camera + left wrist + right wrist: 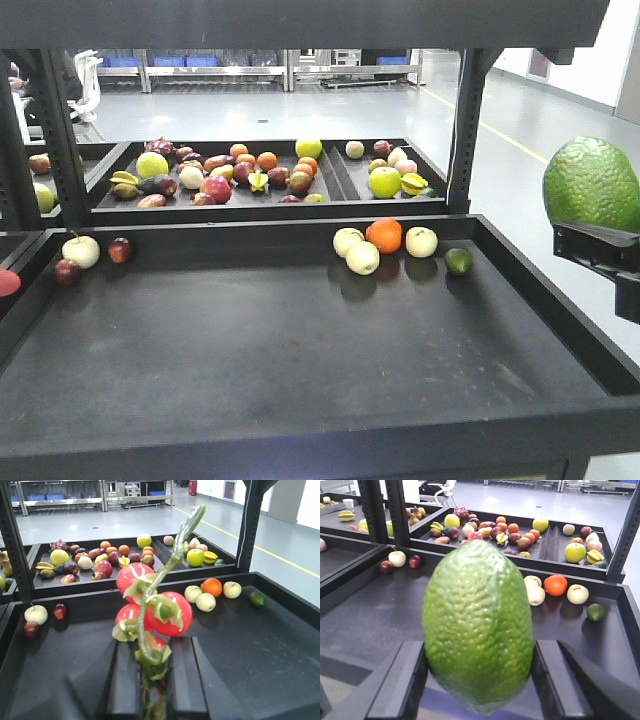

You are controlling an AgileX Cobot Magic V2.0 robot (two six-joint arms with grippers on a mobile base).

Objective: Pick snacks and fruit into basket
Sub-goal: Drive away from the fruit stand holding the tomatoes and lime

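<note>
The fruit [479, 625], a big pebbly green oval, stands upright between the fingers of my right gripper [479, 680], which is shut on it. In the front view the fruit [592, 185] hangs at the far right, beyond the near tray's right wall, over the black right gripper [600, 248]. My left gripper [152, 680] is shut on the green stalk of a bunch of red cherry tomatoes [167, 612], held up above the near tray. The snacks and the basket are out of view.
The near black tray [300, 340] carries an orange [384, 234], pale apples [361, 257] and a lime [458, 261] at its back right, and apples [80, 250] at back left. Behind it, trays [230, 175] hold several mixed fruits. Black shelf posts [465, 130] stand at the sides.
</note>
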